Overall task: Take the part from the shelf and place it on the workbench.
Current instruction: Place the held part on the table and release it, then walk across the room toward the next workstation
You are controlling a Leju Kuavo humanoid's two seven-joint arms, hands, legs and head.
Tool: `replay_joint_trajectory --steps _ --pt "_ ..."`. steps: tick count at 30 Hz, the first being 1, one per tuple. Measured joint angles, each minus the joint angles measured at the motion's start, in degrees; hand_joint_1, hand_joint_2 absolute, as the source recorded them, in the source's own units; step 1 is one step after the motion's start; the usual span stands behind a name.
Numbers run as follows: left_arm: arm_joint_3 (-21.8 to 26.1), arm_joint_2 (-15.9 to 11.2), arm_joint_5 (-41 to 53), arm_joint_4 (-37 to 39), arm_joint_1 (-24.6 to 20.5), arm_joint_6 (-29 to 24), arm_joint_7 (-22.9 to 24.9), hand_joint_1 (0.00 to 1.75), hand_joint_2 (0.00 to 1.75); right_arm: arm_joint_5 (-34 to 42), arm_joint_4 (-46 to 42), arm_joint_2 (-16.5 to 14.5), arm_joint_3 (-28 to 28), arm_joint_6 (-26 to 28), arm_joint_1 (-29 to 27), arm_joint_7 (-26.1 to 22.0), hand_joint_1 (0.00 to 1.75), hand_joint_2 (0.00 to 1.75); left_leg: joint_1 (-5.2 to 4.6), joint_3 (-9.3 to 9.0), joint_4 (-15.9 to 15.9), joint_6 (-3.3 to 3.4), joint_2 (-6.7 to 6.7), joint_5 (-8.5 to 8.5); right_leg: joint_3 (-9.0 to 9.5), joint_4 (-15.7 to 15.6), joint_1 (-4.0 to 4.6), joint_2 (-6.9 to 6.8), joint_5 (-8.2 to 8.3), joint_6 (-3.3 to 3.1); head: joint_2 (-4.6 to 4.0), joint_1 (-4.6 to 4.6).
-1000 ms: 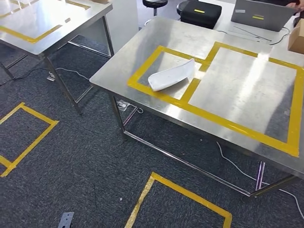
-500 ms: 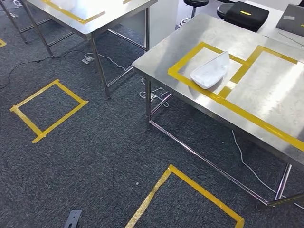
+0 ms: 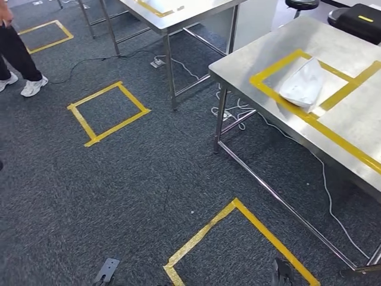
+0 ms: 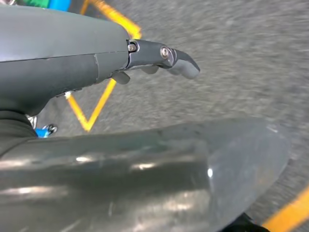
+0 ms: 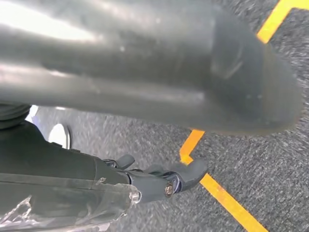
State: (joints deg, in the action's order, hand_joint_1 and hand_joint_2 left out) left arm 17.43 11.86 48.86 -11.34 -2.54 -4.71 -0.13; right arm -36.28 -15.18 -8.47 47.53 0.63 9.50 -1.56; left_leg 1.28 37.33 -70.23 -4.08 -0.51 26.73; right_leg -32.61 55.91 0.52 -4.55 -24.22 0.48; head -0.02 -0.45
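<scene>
The white curved part (image 3: 303, 83) lies on the steel workbench (image 3: 265, 44) at the right, inside a yellow tape box near the bench's left corner. No hand touches it. My left hand (image 4: 109, 63) hangs over grey carpet; its dark fingers (image 4: 171, 55) are stretched out with nothing in them. My right hand (image 5: 146, 181) also hangs over the carpet, above a yellow tape line. Its fingers (image 5: 182, 174) are apart and hold nothing.
A second steel table (image 3: 180, 12) stands at the back. A person's legs in white shoes (image 3: 20, 65) are at the far left. Yellow tape squares (image 3: 108, 112) mark the carpet. Cables (image 3: 224, 110) trail under the workbench, and a black case (image 3: 359, 18) sits on its far side.
The camera has swung left, so the workbench and part have slid to the right of the picture. The person's legs have come into view. The part itself has not moved.
</scene>
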Motion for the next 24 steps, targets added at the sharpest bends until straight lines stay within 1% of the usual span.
replay_joint_trajectory --steps 1,2,3,4,5,6,7,8,9,10,11,12,13,14,15,16,17,18,19,20,21,22,23,24 --pt "-0.09 0.14 0.15 0.0 -0.1 -0.19 0.1 0.0 0.0 0.05 -0.15 0.41 0.01 -0.16 -0.15 -0.2 0.0 0.0 0.2 -3.4 3.87 -0.28 -1.49 -0.39 -0.86 0.59 0.02 -0.78 0.28 0.36 0.0 -0.07" --pt "-0.17 0.33 0.26 0.01 -0.24 -0.34 0.2 0.0 0.0 0.09 -0.29 0.78 0.01 -0.31 -0.28 -0.37 0.0 0.0 0.13 -6.53 8.01 -0.16 -2.78 0.25 -1.58 1.24 0.04 -1.51 0.54 0.74 0.0 -0.04" --pt "-0.23 0.52 0.31 0.01 -0.39 -0.43 0.26 0.0 0.0 0.13 -0.42 1.12 0.01 -0.42 -0.39 -0.48 0.0 0.0 0.0 -8.74 11.34 0.19 -3.73 1.23 -2.17 1.88 0.03 -2.21 0.83 1.13 0.0 -0.06" --pt "-0.27 0.66 0.32 0.02 -0.46 -0.49 0.3 0.0 0.0 0.16 -0.5 1.34 0.01 -0.48 -0.48 -0.54 0.0 0.0 -0.29 -9.69 13.24 0.79 -3.89 1.99 -2.64 2.31 -0.1 -2.88 1.18 1.51 0.0 -0.02" --pt "-0.3 0.72 0.33 0.03 -0.4 -0.5 0.32 0.0 0.0 0.19 -0.52 1.39 0.01 -0.53 -0.53 -0.58 0.0 0.0 -0.63 -9.42 13.81 1.65 -3.34 2.27 -2.94 2.51 -0.32 -3.5 1.64 1.91 0.0 0.04" --pt "-0.31 0.72 0.33 0.04 -0.25 -0.52 0.36 0.0 0.0 0.2 -0.53 1.44 0.01 -0.58 -0.59 -0.58 0.0 0.0 -0.75 -8.85 13.82 2.42 -2.84 1.93 -3.28 2.69 -0.61 -3.53 1.78 2.31 0.0 -0.05" --pt "-0.3 0.66 0.33 0.06 -0.1 -0.56 0.39 0.0 0.0 0.21 -0.54 1.47 0.02 -0.65 -0.71 -0.57 0.0 0.0 -0.86 -8.25 13.78 3.2 -2.32 1.38 -3.68 3.22 -0.88 -2.53 0.95 2.66 0.0 -0.08" --pt "-0.28 0.6 0.33 0.08 -0.04 -0.62 0.44 0.0 0.0 0.22 -0.54 1.48 0.02 -0.7 -0.9 -0.57 0.0 0.0 -0.87 -7.56 13.84 3.91 -1.79 0.71 -4.27 4.69 -1.05 -0.91 -0.91 2.94 0.0 -0.16" --pt "-0.27 0.59 0.33 0.09 -0.11 -0.67 0.46 0.0 0.0 0.22 -0.54 1.49 0.03 -0.75 -1.1 -0.55 0.0 0.0 -0.89 -6.76 13.88 4.43 -1.16 -0.04 -5.11 7.26 -1.15 1.14 -3.62 3.09 0.0 -0.19" --pt "-0.27 0.61 0.33 0.09 -0.22 -0.7 0.47 0.0 0.0 0.21 -0.54 1.51 0.03 -0.78 -1.3 -0.54 0.0 0.0 -0.97 -5.83 13.86 4.74 -0.39 -0.85 -6.01 10.89 -1.14 2.93 -6.64 3.13 0.0 -0.16" --pt "-0.28 0.68 0.34 0.09 -0.32 -0.7 0.48 0.0 0.0 0.21 -0.53 1.53 0.03 -0.77 -1.45 -0.53 0.0 0.0 -1.08 -4.88 13.85 4.91 0.4 -1.66 -6.77 14.66 -1.04 3.91 -8.91 3.05 0.0 -0.14" --pt "-0.28 0.74 0.33 0.09 -0.35 -0.68 0.48 0.0 0.0 0.2 -0.53 1.55 0.03 -0.75 -1.53 -0.51 0.0 0.0 -1.21 -3.92 13.82 4.97 1.18 -2.47 -7.07 17.56 -0.89 4.41 -9.96 2.87 0.0 -0.14" --pt "-0.28 0.76 0.33 0.09 -0.31 -0.68 0.48 0.0 0.0 0.2 -0.54 1.58 0.03 -0.73 -1.54 -0.51 0.0 0.0 -1.31 -2.95 13.8 4.97 1.93 -3.28 -6.61 18.89 -0.7 4.68 -9.7 2.61 0.0 -0.15" --pt "-0.28 0.75 0.33 0.09 -0.27 -0.68 0.48 0.0 0.0 0.2 -0.55 1.59 0.03 -0.72 -1.51 -0.51 0.0 0.0 -1.36 -1.97 13.78 4.89 2.69 -4.1 -5.09 18.04 -0.53 4.93 -8.33 2.27 0.0 -0.16" --pt "-0.27 0.76 0.33 0.09 -0.26 -0.68 0.48 0.0 0.0 0.2 -0.58 1.59 0.03 -0.71 -1.47 -0.51 0.0 0.0 -1.36 -1.0 13.77 4.77 3.46 -4.94 -2.62 15.34 -0.41 5.53 -6.74 1.9 0.0 -0.18" --pt "-0.27 0.81 0.34 0.09 -0.29 -0.67 0.48 0.0 0.0 0.2 -0.61 1.59 0.03 -0.71 -1.4 -0.51 0.0 0.0 -1.36 -0.12 13.73 4.59 4.24 -5.78 0.62 11.16 -0.34 6.86 -6.02 1.52 0.0 -0.18" --pt "-0.27 0.88 0.34 0.09 -0.35 -0.67 0.48 0.0 0.0 0.19 -0.63 1.6 0.03 -0.7 -1.34 -0.53 0.0 0.0 -1.39 0.59 13.69 4.36 4.95 -6.57 3.84 6.62 -0.38 8.16 -6.07 1.32 0.0 -0.21" --pt "-0.27 0.94 0.34 0.09 -0.39 -0.67 0.48 0.0 0.0 0.19 -0.65 1.61 0.03 -0.69 -1.29 -0.55 0.0 0.0 -1.4 0.96 13.78 4.1 5.59 -7.36 5.99 3.27 -0.38 9.22 -6.48 1.24 0.0 -0.22" --pt "-0.28 0.97 0.34 0.09 -0.42 -0.68 0.48 0.0 0.0 0.18 -0.66 1.62 0.03 -0.69 -1.22 -0.57 0.0 0.0 -1.38 1.17 13.92 3.79 6.19 -8.1 7.19 1.17 -0.33 9.81 -7.04 1.22 -0.01 -0.1" --pt "-0.28 0.95 0.34 0.1 -0.39 -0.68 0.48 0.0 0.0 0.18 -0.67 1.63 0.02 -0.69 -1.16 -0.59 0.0 0.0 -1.38 1.27 14.18 3.43 6.82 -8.85 7.32 0.53 -0.26 9.48 -6.92 1.25 -0.01 -0.04" --pt "-0.29 0.92 0.33 0.14 -0.3 -0.68 0.47 0.0 0.0 0.18 -0.68 1.6 0.02 -0.69 -1.11 -0.59 0.0 0.0 -1.27 1.4 14.45 3.12 7.28 -9.46 6.82 0.6 -0.29 8.85 -6.35 1.02 -0.01 -0.02" --pt "-0.29 0.9 0.33 0.19 -0.18 -0.67 0.47 0.0 0.0 0.18 -0.69 1.59 0.01 -0.7 -1.0 -0.57 0.0 0.0 -1.29 1.77 14.23 2.89 6.81 -8.9 6.33 0.48 -0.35 8.14 -5.74 0.69 -0.02 -0.02" --pt "-0.3 0.87 0.33 0.24 -0.09 -0.67 0.48 0.0 0.0 0.18 -0.73 1.58 0.01 -0.7 -0.96 -0.57 0.0 0.0 -1.33 2.32 13.16 2.67 5.77 -7.03 5.68 0.35 -0.45 7.3 -4.92 0.31 -0.02 -0.35" --pt "-0.3 0.87 0.33 0.28 -0.05 -0.67 0.5 0.0 0.0 0.17 -0.78 1.58 0.02 -0.7 -0.97 -0.57 0.0 0.0 -1.35 3.02 11.16 2.52 4.37 -4.18 5.01 0.2 -0.56 6.45 -4.09 0.01 -0.02 -0.6"
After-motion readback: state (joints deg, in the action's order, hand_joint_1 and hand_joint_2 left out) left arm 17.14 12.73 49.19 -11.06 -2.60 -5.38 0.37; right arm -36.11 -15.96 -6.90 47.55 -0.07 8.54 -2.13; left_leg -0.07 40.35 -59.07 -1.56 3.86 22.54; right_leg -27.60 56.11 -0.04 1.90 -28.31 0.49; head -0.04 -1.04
